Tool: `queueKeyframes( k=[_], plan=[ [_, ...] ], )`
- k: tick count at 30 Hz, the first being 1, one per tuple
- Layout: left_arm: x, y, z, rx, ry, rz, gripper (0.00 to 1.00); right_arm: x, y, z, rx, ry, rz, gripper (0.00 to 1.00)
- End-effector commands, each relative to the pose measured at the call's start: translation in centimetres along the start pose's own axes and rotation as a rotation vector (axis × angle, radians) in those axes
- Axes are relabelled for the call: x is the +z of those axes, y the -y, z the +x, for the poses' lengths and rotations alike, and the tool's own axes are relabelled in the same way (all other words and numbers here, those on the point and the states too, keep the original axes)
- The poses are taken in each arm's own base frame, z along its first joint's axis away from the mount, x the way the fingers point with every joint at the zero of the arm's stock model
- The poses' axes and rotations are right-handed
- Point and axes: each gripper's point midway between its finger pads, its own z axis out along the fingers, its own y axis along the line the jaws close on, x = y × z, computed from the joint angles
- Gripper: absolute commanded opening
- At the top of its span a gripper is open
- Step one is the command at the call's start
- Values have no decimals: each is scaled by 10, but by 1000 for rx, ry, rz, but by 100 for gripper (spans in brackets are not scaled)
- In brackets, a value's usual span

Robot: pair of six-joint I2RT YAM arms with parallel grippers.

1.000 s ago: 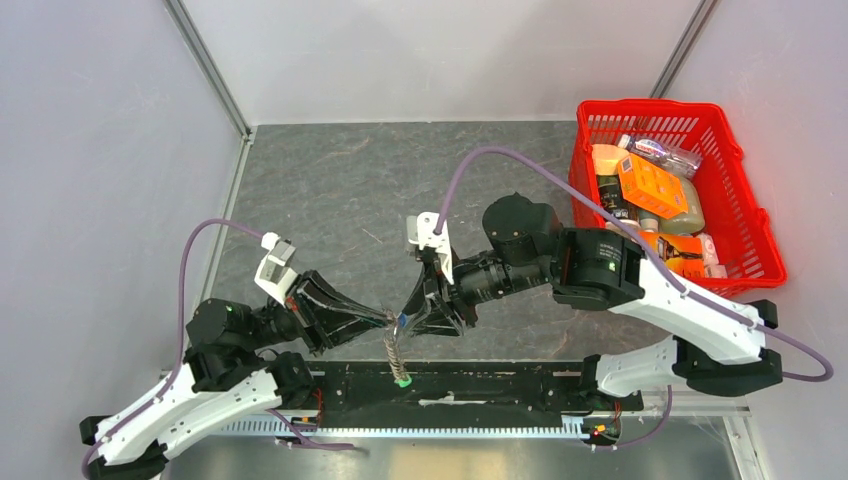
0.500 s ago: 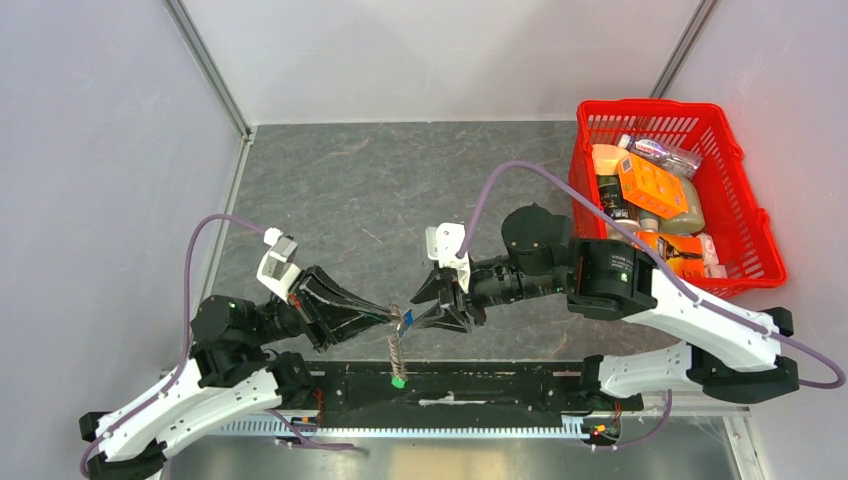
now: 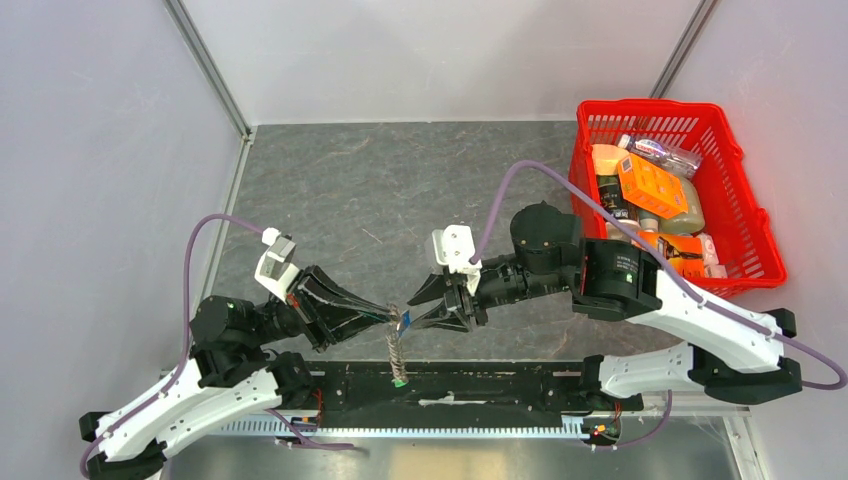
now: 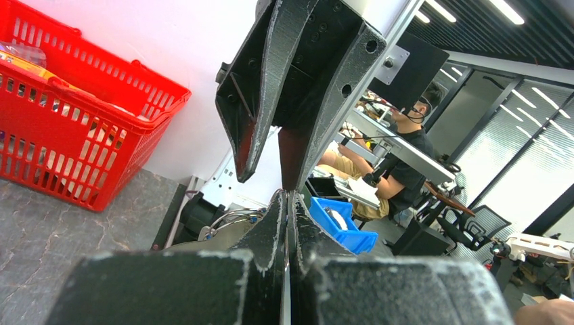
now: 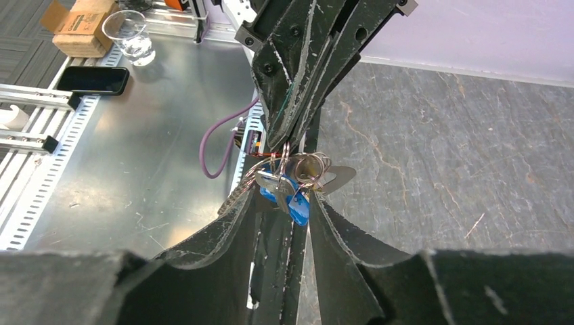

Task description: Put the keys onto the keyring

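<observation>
Over the grey stone-patterned worktop, enclosed by pale walls with a red basket sitting at 2 o'clock, the left gripper is clenching its jaws on the keyring near 6 o'clock, keys bunching there, the right gripper spreading its jaws around them.

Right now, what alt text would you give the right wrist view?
At the top, the left claw is shut on a keyring, with keys bunched beside it, one capped blue. The right claw sits open at the bottom, a finger on either side of the bunch, over a grey table.
</observation>
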Motion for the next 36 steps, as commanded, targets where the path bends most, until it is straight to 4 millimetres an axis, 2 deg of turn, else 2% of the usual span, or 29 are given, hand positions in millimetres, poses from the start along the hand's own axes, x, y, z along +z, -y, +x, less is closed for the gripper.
queueKeyframes(
  k=[1,7,13,23,36],
  plan=[
    [1,14,-18,36,59,47,2,2,-2,-17,-34,53,-23,41],
    [0,15,-18,36,60,50,2,8,-2,-18,-27,46,-33,37],
    [0,15,-16,33,58,49,2,9,-2,-20,-29,52,-38,28],
    [-1,14,-16,31,60,46,2,9,-3,-20,-29,52,-44,1],
    [-1,9,-26,37,133,29,2,9,-10,-14,-34,49,-62,0]
  ],
)
